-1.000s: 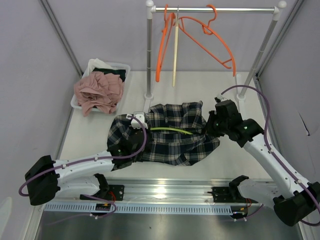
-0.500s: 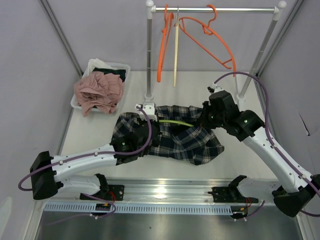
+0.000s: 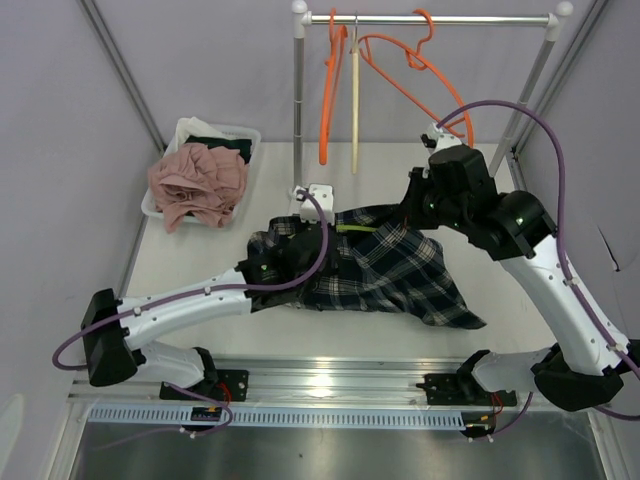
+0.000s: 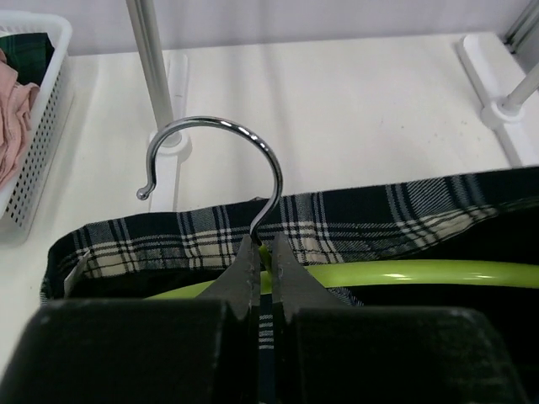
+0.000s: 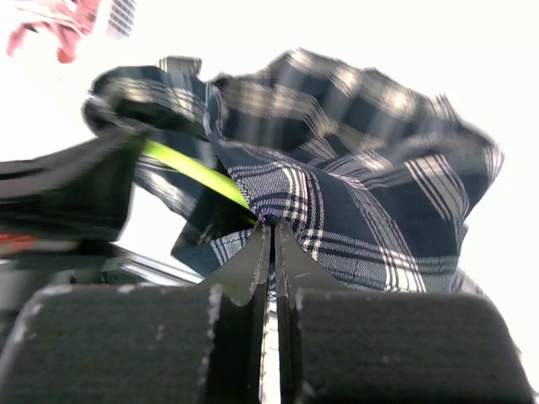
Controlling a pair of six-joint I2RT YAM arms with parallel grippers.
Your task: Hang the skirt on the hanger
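A dark blue and white plaid skirt [image 3: 385, 270] hangs raised over the table, draped on a lime green hanger [image 3: 356, 228] with a chrome hook [image 4: 221, 160]. My left gripper [image 4: 264, 242] is shut on the hanger's neck, just under the hook, with the green bar [image 4: 421, 273] running right beneath the waistband [image 4: 354, 220]. My right gripper [image 5: 269, 224] is shut on the skirt's fabric [image 5: 337, 202] at the right end of the green bar [image 5: 195, 172]. In the top view the left gripper [image 3: 312, 205] holds the hanger's neck and the right gripper [image 3: 412, 212] the skirt's fabric.
A clothes rack [image 3: 430, 18] stands at the back with orange hangers [image 3: 410, 75] and a cream one [image 3: 354, 100]; its left pole [image 3: 298, 100] is just behind the left gripper. A white basket [image 3: 215, 135] of pink clothes [image 3: 198, 183] sits at the back left.
Both arms have lifted the skirt and hanger off the table and carried them back toward the rack. The skirt's hem now hangs down to the right.
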